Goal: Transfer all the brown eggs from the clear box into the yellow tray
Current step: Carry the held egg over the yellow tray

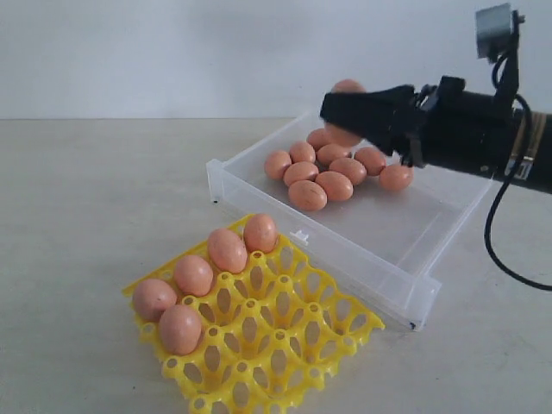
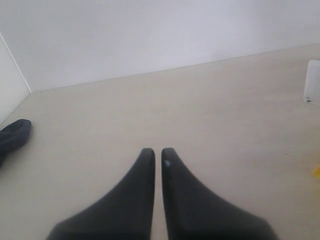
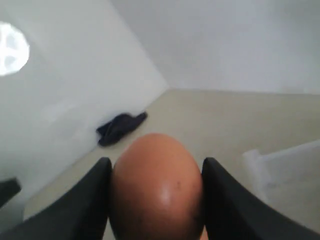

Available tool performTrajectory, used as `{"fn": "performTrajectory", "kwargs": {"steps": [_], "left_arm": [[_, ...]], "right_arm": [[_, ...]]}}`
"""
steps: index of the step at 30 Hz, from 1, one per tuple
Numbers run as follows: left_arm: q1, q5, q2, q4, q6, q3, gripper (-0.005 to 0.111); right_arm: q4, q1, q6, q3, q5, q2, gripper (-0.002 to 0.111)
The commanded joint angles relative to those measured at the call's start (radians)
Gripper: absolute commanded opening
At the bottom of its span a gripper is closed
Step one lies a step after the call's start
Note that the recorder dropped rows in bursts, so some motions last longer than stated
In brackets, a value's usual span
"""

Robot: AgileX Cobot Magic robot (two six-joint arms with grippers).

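Observation:
My right gripper (image 1: 345, 110) hangs above the far side of the clear box (image 1: 392, 280), shut on a brown egg (image 3: 157, 187) that also shows as a brown egg (image 1: 348, 85) poking out above the black fingers. Several more brown eggs (image 1: 335, 185) lie clustered in the box's far left part. The yellow tray (image 1: 285, 345) sits in front of the box and holds several eggs (image 1: 227, 250) along its left and far edges. My left gripper (image 2: 157, 152) is shut on nothing, over bare table; it is out of the exterior view.
A dark cloth (image 3: 120, 127) lies on the table near the wall. A corner of the clear box (image 2: 312, 82) shows at the edge of the left wrist view. White walls stand behind the beige table (image 1: 103, 207).

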Motion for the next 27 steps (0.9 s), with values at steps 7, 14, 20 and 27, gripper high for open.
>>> {"fn": "performTrajectory", "kwargs": {"steps": [7,14,20,27], "left_arm": [[0.001,0.000,-0.003,0.001,-0.004,0.003,0.004],[0.001,0.000,-0.003,0.001,-0.004,0.003,0.004],[0.001,0.000,-0.003,0.001,-0.004,0.003,0.004],[0.001,0.000,-0.003,0.001,-0.004,0.003,0.004]], "right_arm": [[-0.201,0.280,-0.054,0.003,0.208,-0.004,0.000],[-0.191,0.421,-0.120,0.003,0.476,-0.002,0.000],[0.073,0.497,-0.222,0.003,0.524,0.052,0.000],[0.314,0.534,-0.404,0.003,0.430,0.192,0.000]]}}
